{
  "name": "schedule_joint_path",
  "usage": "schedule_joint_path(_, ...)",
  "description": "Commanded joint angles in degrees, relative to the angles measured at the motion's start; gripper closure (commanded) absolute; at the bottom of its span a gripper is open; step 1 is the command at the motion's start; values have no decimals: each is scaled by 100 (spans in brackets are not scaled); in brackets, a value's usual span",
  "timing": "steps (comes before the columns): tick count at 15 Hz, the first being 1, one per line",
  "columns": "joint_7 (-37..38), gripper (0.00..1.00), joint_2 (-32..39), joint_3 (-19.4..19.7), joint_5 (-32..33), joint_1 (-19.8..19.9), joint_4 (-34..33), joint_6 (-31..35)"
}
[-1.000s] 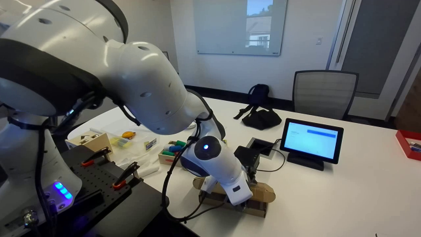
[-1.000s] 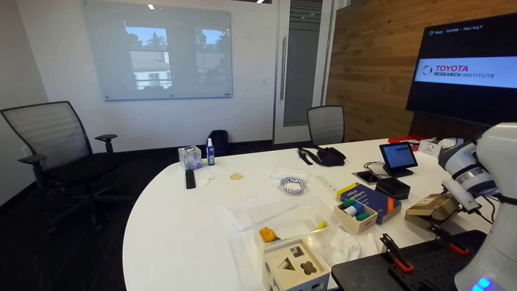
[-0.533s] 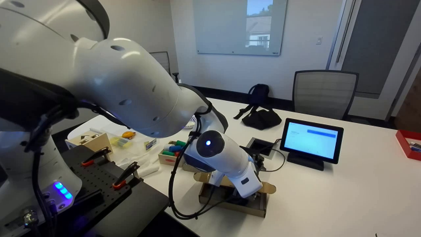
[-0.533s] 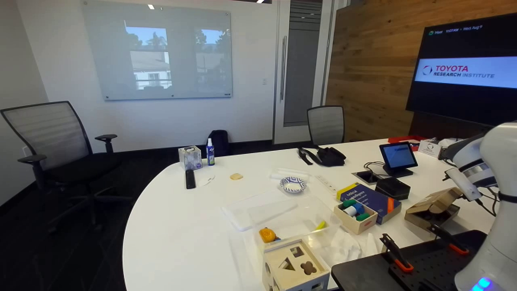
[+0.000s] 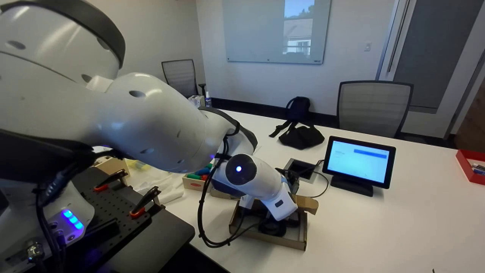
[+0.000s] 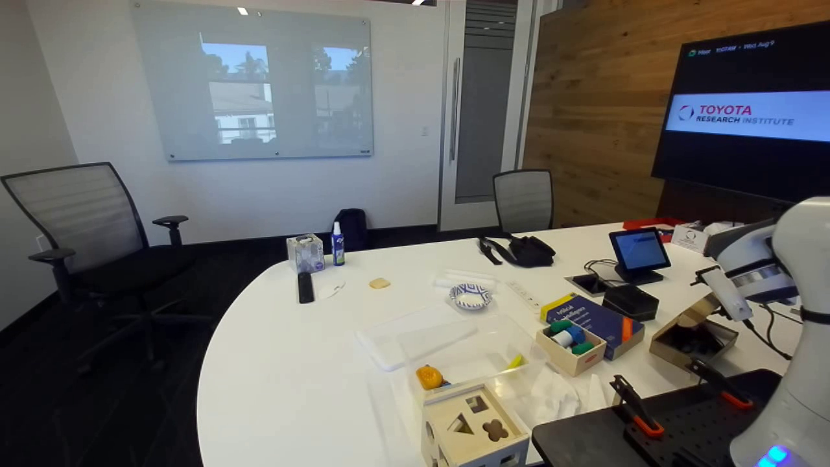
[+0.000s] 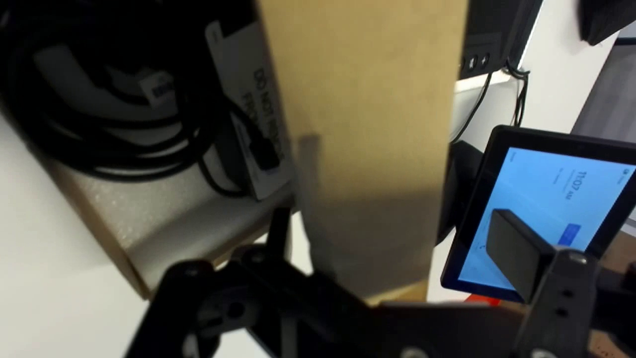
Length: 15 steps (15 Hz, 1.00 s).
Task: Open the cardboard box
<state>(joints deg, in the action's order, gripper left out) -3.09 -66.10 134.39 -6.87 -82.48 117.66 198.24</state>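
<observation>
"Wrist view: what do you have?"

"My gripper (image 7: 397,238) is spread wide at the bottom of the frame, clenched on nothing. The lid (image 7: 367,139) runs down the middle, lined up between its fingers (image 7: 516,253); I can't tell whether it touches either. Upper left, the cardboard box (image 7: 112,246) shows black cables (image 7: 194,124) inside."

"So what's your worry?"

"Nothing grips that lid. If I back out too soon, it may spring down over the cables. If I dip too low, a fingertip could hook one of them."

"And from outside?"

"In an exterior view the box sits at lower centre, cables showing. My hose bundle (image 5: 199,216) hangs before it, towards its left end; a sideways sweep might catch and drag the box along."

"Anything else?"

"In an exterior view, far right, the lid stands tilted, not folded flat. Left of it sits the black case (image 6: 629,301); if I shove the lid hard that way, I'd guess the whole box slides, since I see nothing pinning it."
</observation>
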Motion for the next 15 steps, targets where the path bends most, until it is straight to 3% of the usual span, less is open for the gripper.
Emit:
schedule_joint_path(1,-56,0,-296,-275,175,12,11,-18)
schedule_joint_path(7,-110,0,-571,-727,423,43,101,-24)
schedule_joint_path(15,-471,0,-1036,-478,709,-441,-380,-19)
